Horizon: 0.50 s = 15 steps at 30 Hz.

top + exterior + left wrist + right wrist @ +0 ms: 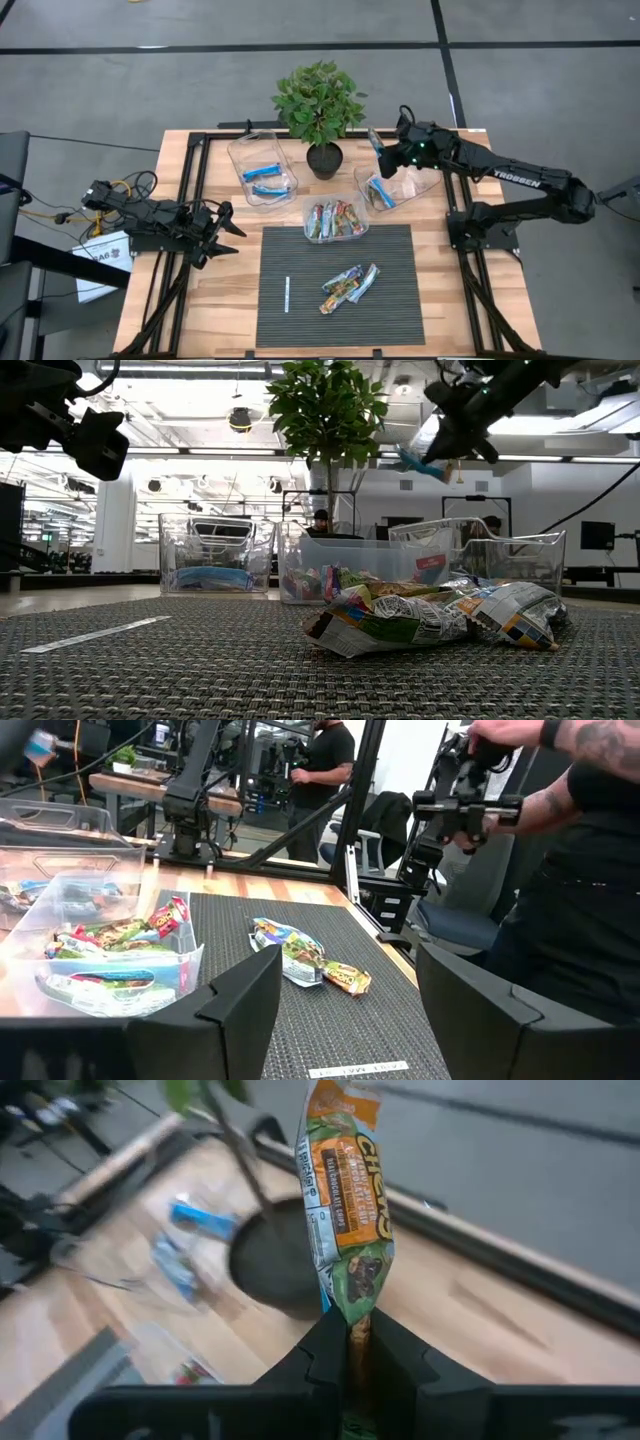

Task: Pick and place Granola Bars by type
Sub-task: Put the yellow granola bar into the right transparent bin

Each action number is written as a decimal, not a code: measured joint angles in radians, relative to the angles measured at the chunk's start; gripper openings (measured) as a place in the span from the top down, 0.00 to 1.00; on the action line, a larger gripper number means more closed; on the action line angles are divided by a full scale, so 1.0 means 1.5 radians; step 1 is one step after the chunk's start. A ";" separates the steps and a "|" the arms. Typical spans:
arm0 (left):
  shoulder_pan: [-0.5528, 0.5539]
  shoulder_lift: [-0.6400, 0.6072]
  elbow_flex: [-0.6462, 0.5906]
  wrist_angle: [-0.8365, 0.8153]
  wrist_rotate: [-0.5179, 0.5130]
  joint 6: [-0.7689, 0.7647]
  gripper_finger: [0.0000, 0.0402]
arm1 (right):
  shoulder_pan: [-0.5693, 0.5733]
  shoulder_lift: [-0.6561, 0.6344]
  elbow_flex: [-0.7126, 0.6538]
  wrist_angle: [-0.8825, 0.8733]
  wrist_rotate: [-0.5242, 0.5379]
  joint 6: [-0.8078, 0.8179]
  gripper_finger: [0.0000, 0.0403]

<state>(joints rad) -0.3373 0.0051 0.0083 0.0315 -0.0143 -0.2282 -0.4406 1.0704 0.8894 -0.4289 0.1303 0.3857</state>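
**A:** Which step is this?

**B:** A carry, I'd say. The right gripper (350, 1342) is clamped tight on one end of a bar (345, 1200), which stands up out of the jaws. In the high view it hangs above the right tub (425, 186), beside the plant (320, 105).

**A:** And the other bars?

**B:** Blue ones lie in the left tub (240, 150), multicoloured ones fill the middle tub (309, 205), and a small loose heap (349, 286) waits on the mat (390, 300) of the bench.

**A:** Left arm?

**B:** Parked at the bench's left edge, left gripper (228, 232) partly open, holding nothing.

**A:** What does the next move call for?

**B:** Probably lowering over the right tub, which already holds a bar or two, and letting go inside its walls, clear of the plant's leaves.
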 joint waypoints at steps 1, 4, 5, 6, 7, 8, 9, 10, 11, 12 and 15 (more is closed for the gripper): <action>0.000 0.000 0.000 0.000 0.000 0.001 0.44 | -0.006 0.000 0.000 -0.019 0.000 0.007 0.94; 0.000 0.000 0.000 0.000 0.000 0.002 0.44 | -0.019 0.000 0.000 -0.077 0.000 0.026 0.95; 0.000 0.000 0.000 0.000 0.000 0.000 0.44 | -0.023 0.000 0.000 -0.098 0.000 0.034 0.95; 0.000 0.000 0.000 0.000 0.000 0.000 0.44 | -0.026 0.000 0.000 -0.118 0.000 0.043 0.95; 0.000 0.000 0.000 0.000 0.000 0.000 0.44 | -0.029 0.000 0.000 -0.137 0.000 0.051 0.95; 0.000 0.000 0.000 0.000 0.000 0.001 0.44 | -0.031 0.000 0.000 -0.157 0.000 0.060 0.95; 0.000 0.000 0.000 0.000 0.000 0.003 0.44 | -0.033 0.000 0.000 -0.175 0.000 0.067 0.94; 0.000 0.000 0.000 0.000 0.000 0.002 0.44 | -0.035 0.001 0.000 -0.192 0.000 0.075 0.94; 0.000 0.000 0.000 0.000 0.000 0.001 0.44 | -0.036 0.003 0.000 -0.208 0.000 0.081 0.94; 0.000 0.000 0.000 0.000 0.000 0.000 0.44 | -0.035 0.005 0.000 -0.222 0.000 0.088 0.94; 0.000 0.000 0.000 0.000 0.000 0.002 0.44 | -0.035 0.011 0.000 -0.259 0.000 0.100 0.93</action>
<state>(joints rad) -0.3373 0.0051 0.0083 0.0315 -0.0143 -0.2254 -0.4934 1.0871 0.8894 -0.8173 0.1305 0.5351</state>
